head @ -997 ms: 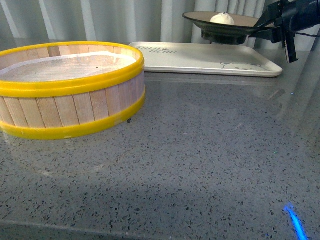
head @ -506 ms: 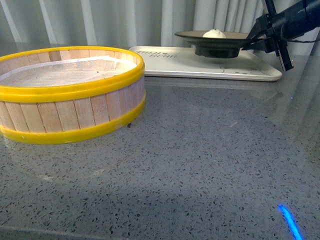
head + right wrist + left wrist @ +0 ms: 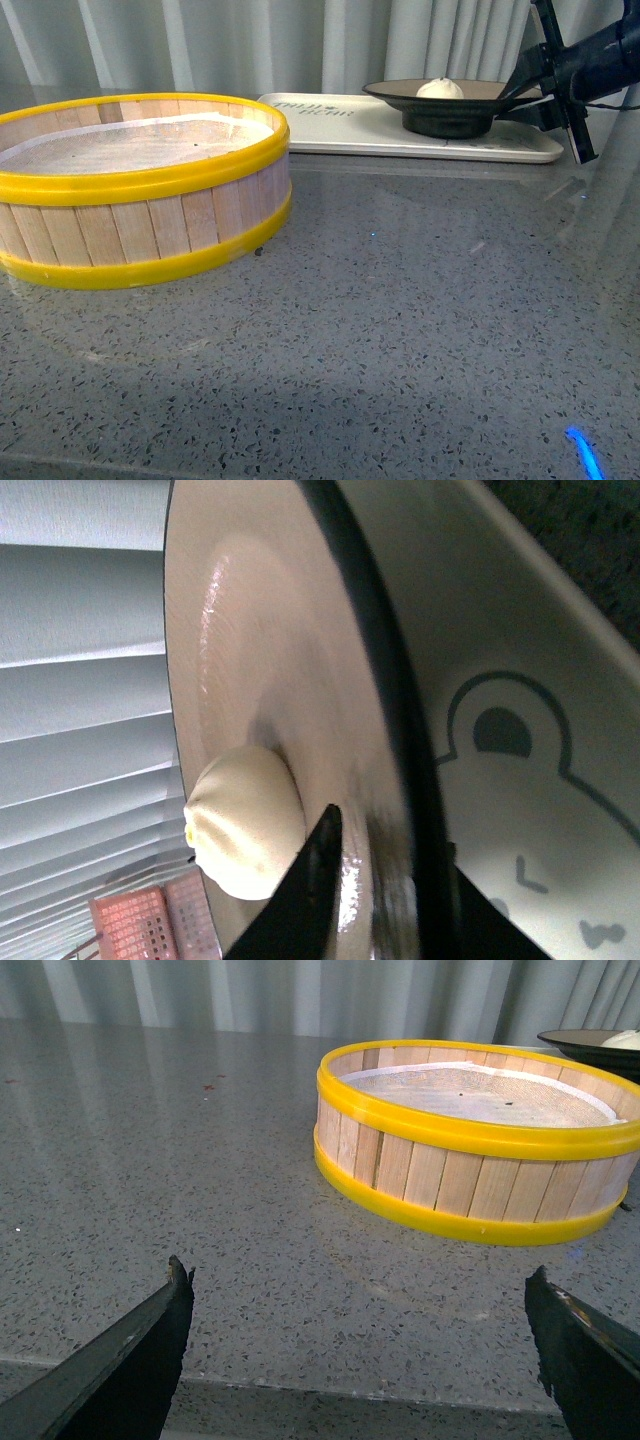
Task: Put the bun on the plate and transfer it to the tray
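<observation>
The white bun (image 3: 441, 88) lies in the plate (image 3: 400, 93), a beige dish with a black rim and black foot. The plate's foot rests on or just above the white tray (image 3: 340, 122) at the back right. My right gripper (image 3: 527, 88) is shut on the plate's right rim. In the right wrist view the bun (image 3: 245, 820) sits on the beige inside of the plate (image 3: 240, 650), my right gripper (image 3: 385, 875) pinches the rim, and the tray (image 3: 520, 680) with a bear drawing lies beneath. My left gripper (image 3: 360, 1300) is open and empty over the counter.
A yellow-rimmed wooden steamer basket (image 3: 140, 185) stands at the left of the grey speckled counter; it also shows in the left wrist view (image 3: 480, 1140). White curtains hang behind. The counter's front edge runs close under my left gripper.
My right gripper has lowered the plate with the bun from above the tray down to the tray's surface. The plate has shifted slightly right. The left arm has not moved.
</observation>
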`<action>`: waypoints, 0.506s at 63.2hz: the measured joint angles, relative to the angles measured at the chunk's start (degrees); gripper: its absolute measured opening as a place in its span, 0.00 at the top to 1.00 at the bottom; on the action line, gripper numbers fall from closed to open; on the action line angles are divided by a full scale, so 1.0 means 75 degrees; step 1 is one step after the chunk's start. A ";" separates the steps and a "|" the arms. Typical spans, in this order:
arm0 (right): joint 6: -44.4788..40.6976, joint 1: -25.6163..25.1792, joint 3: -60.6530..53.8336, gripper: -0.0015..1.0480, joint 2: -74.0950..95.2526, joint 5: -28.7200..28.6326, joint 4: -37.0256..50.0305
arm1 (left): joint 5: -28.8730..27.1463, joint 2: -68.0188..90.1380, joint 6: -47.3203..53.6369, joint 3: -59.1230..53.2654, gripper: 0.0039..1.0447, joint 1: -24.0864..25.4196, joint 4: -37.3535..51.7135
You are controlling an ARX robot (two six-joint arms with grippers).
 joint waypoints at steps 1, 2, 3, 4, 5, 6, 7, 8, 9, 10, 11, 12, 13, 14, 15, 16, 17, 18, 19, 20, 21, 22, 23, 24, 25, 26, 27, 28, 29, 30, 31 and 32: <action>0.0015 0.0006 -0.0038 0.80 -0.0020 0.0000 0.0026 | 0.0000 0.0000 0.0000 0.0000 0.06 0.0000 0.0000; 0.0035 0.0017 -0.0117 0.77 -0.0061 -0.0003 0.0085 | 0.0003 0.0000 0.0000 0.0000 0.06 0.0000 0.0000; 0.0035 0.0020 -0.0154 0.75 -0.0079 -0.0003 0.0108 | 0.0003 0.0000 0.0000 0.0000 0.06 0.0000 0.0000; 0.0044 0.0026 -0.0192 0.73 -0.0099 -0.0003 0.0131 | 0.0003 0.0000 0.0000 0.0000 0.06 0.0000 0.0000; 0.0067 0.0038 -0.0265 0.70 -0.0131 -0.0003 0.0169 | 0.0003 0.0000 0.0000 0.0000 0.06 0.0000 0.0000; 0.0073 0.0044 -0.0303 0.68 -0.0152 -0.0003 0.0181 | 0.0003 0.0000 0.0000 0.0000 0.06 0.0000 0.0000; 0.0079 0.0047 -0.0315 0.67 -0.0154 -0.0003 0.0184 | 0.0003 -0.0003 0.0000 0.0000 0.06 0.0000 0.0000; 0.0087 0.0055 -0.0347 0.63 -0.0181 -0.0003 0.0192 | 0.0003 -0.0003 0.0000 0.0000 0.06 0.0000 0.0000; 0.0087 0.0058 -0.0356 0.61 -0.0187 -0.0003 0.0195 | 0.0003 -0.0003 0.0000 0.0000 0.06 0.0000 0.0000; 0.0093 0.0064 -0.0356 0.60 -0.0192 -0.0003 0.0201 | 0.0003 -0.0003 0.0000 0.0000 0.06 0.0000 0.0000; 0.0093 0.0070 -0.0358 0.56 -0.0207 0.0000 0.0204 | 0.0000 0.0000 0.0000 0.0000 0.06 0.0000 0.0000; 0.0093 0.0073 -0.0358 0.55 -0.0213 0.0000 0.0204 | 0.0000 0.0000 0.0000 0.0000 0.06 0.0000 0.0000; 0.0093 0.0076 -0.0358 0.53 -0.0219 0.0003 0.0210 | 0.0000 0.0000 0.0000 0.0000 0.06 0.0000 0.0000; 0.0096 0.0085 -0.0370 0.49 -0.0239 0.0015 0.0227 | 0.0000 0.0000 0.0000 0.0000 0.06 0.0000 0.0000; 0.0096 0.0087 -0.0393 0.46 -0.0265 0.0017 0.0242 | 0.0003 0.0000 0.0000 0.0000 0.06 0.0000 0.0000; 0.0093 0.0093 -0.0440 0.43 -0.0306 0.0029 0.0268 | 0.0003 0.0000 0.0000 0.0000 0.06 0.0000 0.0000; 0.0096 0.0093 -0.0472 0.40 -0.0338 0.0029 0.0277 | 0.0000 0.0000 0.0000 0.0000 0.06 0.0000 0.0000; 0.0096 0.0093 -0.0501 0.38 -0.0361 0.0035 0.0286 | 0.0003 0.0000 0.0000 0.0000 0.06 0.0000 0.0000; 0.0096 0.0093 -0.0522 0.36 -0.0382 0.0038 0.0291 | 0.0003 -0.0003 0.0000 0.0000 0.06 0.0000 0.0000; 0.0099 0.0093 -0.0542 0.34 -0.0405 0.0041 0.0297 | 0.0003 0.0000 0.0000 0.0000 0.06 0.0000 0.0000; 0.0099 0.0093 -0.0586 0.30 -0.0460 0.0052 0.0300 | 0.0000 0.0000 0.0000 0.0000 0.06 0.0000 0.0000; 0.0096 0.0093 -0.0597 0.29 -0.0481 0.0055 0.0300 | 0.0000 0.0000 0.0000 0.0000 0.06 0.0000 0.0000; 0.0096 0.0093 -0.0603 0.28 -0.0487 0.0055 0.0300 | 0.0000 0.0000 0.0000 0.0000 0.06 0.0000 0.0000; 0.0096 0.0093 -0.0618 0.24 -0.0522 0.0076 0.0303 | 0.0003 0.0000 0.0000 0.0000 0.06 0.0000 0.0000; 0.0099 0.0093 -0.0659 0.20 -0.0571 0.0079 0.0323 | 0.0003 0.0000 0.0000 0.0000 0.06 0.0000 0.0000; 0.0096 0.0093 -0.0691 0.17 -0.0609 0.0079 0.0338 | 0.0003 -0.0003 0.0000 0.0000 0.06 0.0000 0.0000; 0.0096 0.0093 -0.0734 0.14 -0.0647 0.0079 0.0361 | 0.0003 0.0000 0.0000 0.0000 0.06 0.0000 0.0000; 0.0099 0.0093 -0.0801 0.10 -0.0702 0.0079 0.0396 | 0.0003 0.0000 0.0000 0.0000 0.06 0.0000 0.0000; 0.0105 0.0093 -0.0854 0.08 -0.0743 0.0079 0.0414 | 0.0003 0.0000 0.0000 0.0000 0.06 0.0000 0.0000; 0.0114 0.0093 -0.0924 0.06 -0.0793 0.0079 0.0434 | 0.0003 0.0000 0.0000 0.0000 0.06 0.0000 0.0000; 0.0122 0.0090 -0.1000 0.08 -0.0851 0.0079 0.0452 | 0.0003 0.0000 0.0000 0.0000 0.06 0.0000 0.0000; 0.0122 0.0090 -0.1037 0.08 -0.0877 0.0085 0.0463 | 0.0000 0.0000 0.0000 0.0000 0.06 0.0000 0.0000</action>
